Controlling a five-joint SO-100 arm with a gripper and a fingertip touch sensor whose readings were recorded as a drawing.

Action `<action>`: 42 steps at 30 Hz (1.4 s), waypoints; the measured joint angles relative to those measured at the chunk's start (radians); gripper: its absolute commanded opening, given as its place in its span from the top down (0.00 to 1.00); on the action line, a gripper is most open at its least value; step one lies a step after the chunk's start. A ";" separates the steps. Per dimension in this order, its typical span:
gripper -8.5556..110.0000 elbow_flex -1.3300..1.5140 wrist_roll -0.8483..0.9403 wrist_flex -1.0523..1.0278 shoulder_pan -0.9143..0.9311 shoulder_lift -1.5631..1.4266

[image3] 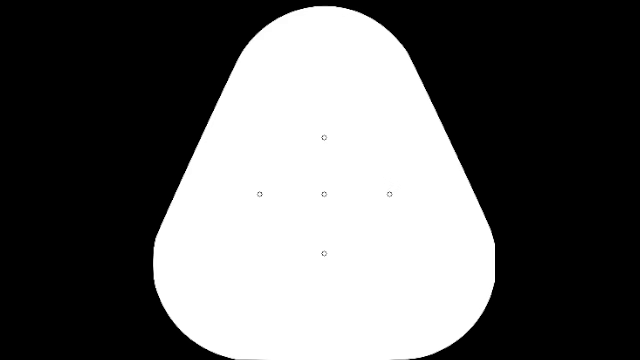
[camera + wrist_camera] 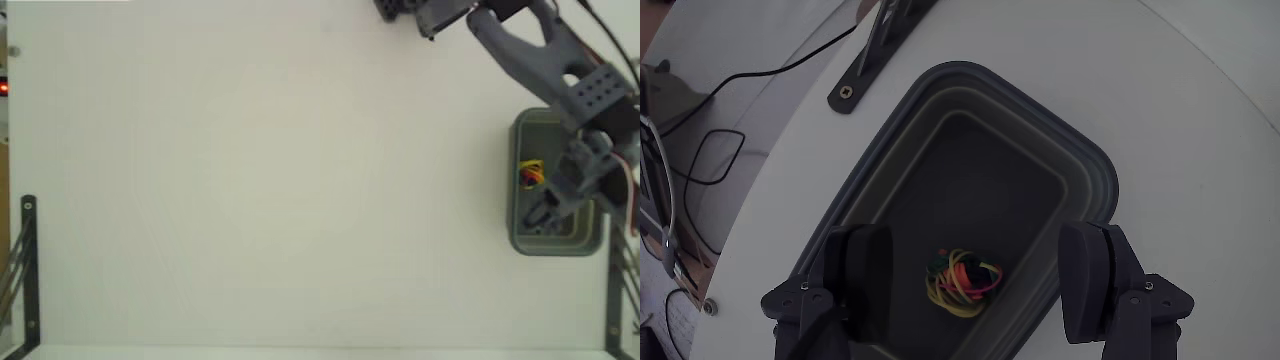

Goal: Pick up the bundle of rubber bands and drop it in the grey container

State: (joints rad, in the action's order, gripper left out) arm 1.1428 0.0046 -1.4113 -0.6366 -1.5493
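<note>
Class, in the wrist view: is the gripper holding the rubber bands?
No. The bundle of rubber bands lies on the grey container floor, between the open gripper fingers.

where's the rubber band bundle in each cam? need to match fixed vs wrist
Fixed view: the bundle of rubber bands lies at the far right, inside the grey container, near its left wall, beside the arm.
Wrist view: low centre, on the container floor between the fingers of the open gripper.
Shared landmark: the grey container's thick rim, seen in both views.
</note>
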 measured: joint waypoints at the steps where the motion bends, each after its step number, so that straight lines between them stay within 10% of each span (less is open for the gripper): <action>1: 0.00 0.000 0.000 0.000 0.000 0.000; 42: 0.00 0.282 -0.003 0.002 0.190 -0.278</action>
State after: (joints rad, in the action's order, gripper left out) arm 1.4251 0.0015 -1.4097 -0.4464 -1.8270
